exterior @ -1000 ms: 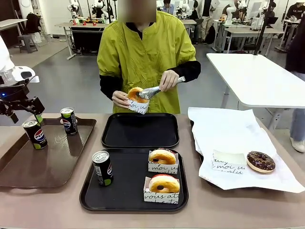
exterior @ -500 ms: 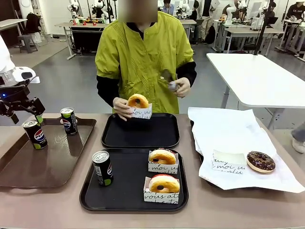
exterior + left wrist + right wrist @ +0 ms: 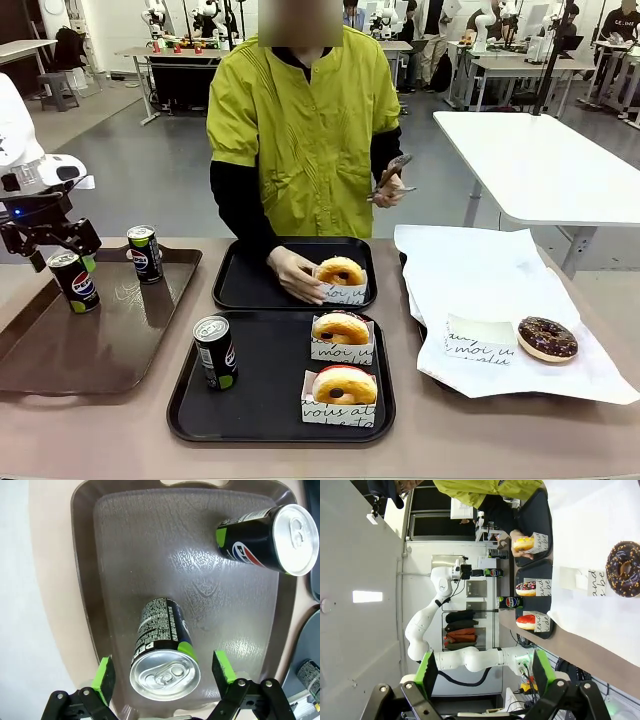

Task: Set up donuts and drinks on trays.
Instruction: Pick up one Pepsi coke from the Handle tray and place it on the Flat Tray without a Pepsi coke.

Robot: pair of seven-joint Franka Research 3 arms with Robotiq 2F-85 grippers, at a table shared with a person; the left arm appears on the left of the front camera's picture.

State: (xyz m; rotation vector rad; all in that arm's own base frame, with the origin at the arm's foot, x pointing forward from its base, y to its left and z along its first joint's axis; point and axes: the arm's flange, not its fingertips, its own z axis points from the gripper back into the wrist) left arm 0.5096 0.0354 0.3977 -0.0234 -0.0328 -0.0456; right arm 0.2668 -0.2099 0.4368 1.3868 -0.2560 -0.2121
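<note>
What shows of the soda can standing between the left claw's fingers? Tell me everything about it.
The can is slim and black, metal by its look, with a silver top whose pull tab lies flat, white print, a green patch and a round red-white-blue logo. It stands upright on the brown tray, near its far left corner, apart from the second can. The open left claw straddles its top; both green pads stand clear of it, so only the tray touches it.

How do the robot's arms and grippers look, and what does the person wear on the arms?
The left arm is white and rounded. The left gripper and right gripper are black metal with green finger pads. The person wears long black sleeves under a yellow-green top.
</note>
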